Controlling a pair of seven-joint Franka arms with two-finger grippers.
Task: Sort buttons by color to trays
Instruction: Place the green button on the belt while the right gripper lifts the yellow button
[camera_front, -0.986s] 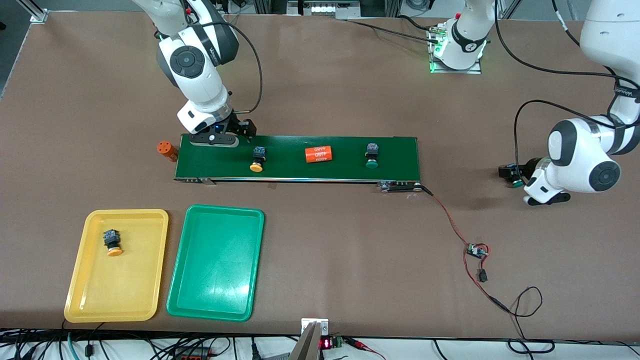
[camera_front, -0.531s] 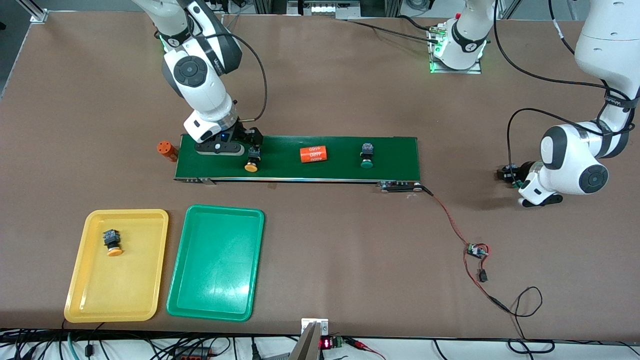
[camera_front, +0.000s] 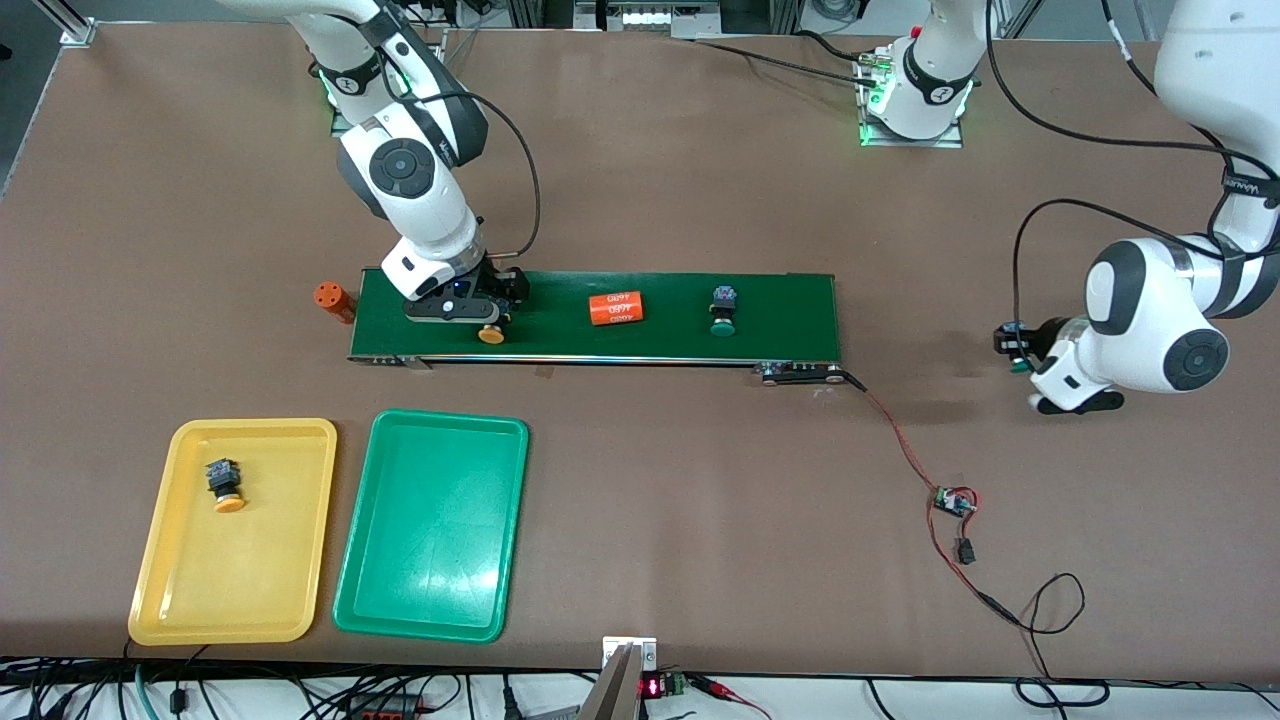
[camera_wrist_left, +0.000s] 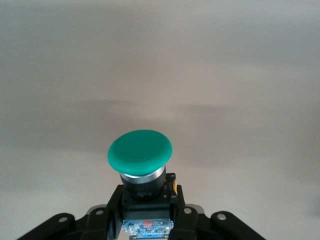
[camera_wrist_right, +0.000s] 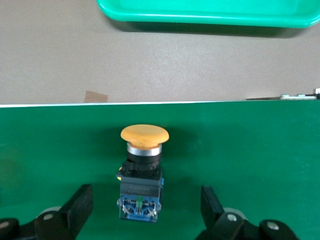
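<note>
1. Brown matting covered the long table (camera_front: 640, 520), with the two arm bases bolted along the edge farthest from the front camera and cables hanging off the near edge.
2. On it lay a dark-green conveyor belt (camera_front: 780, 300). The yellow tray (camera_front: 160, 600) and the green tray (camera_front: 430, 600) sat side by side nearer the camera, toward the right arm's end.
3. The right gripper (camera_front: 478, 318) was down on the belt with its fingers (camera_wrist_right: 80, 205) spread wide on either side of a yellow-capped button (camera_wrist_right: 142, 165), not touching it.
4. To do this step well, I judged it should close squarely on the black body below the cap, keeping the button centred between the fingers so it would not twist or skid on the belt.
5. Then it should lift straight up before swinging over to the yellow tray, where another yellow-capped button (camera_front: 225, 485) was lying.
6. The left gripper (camera_front: 1020, 350) hovered over bare table at the left arm's end, pinched tight on a green-capped button (camera_wrist_left: 141, 160) by its body, cap pointing outward.
7. A second green-capped button (camera_front: 722, 310) waited on the belt, near an orange cylinder (camera_front: 614, 308); another orange cylinder (camera_front: 333, 300) stood on the table just off the belt's end.
8. The green tray held nothing yet.
9. A red-and-black wire (camera_front: 900, 440) ran from the belt's corner to a small circuit board (camera_front: 955, 502), worth avoiding when the left arm crosses.
</note>
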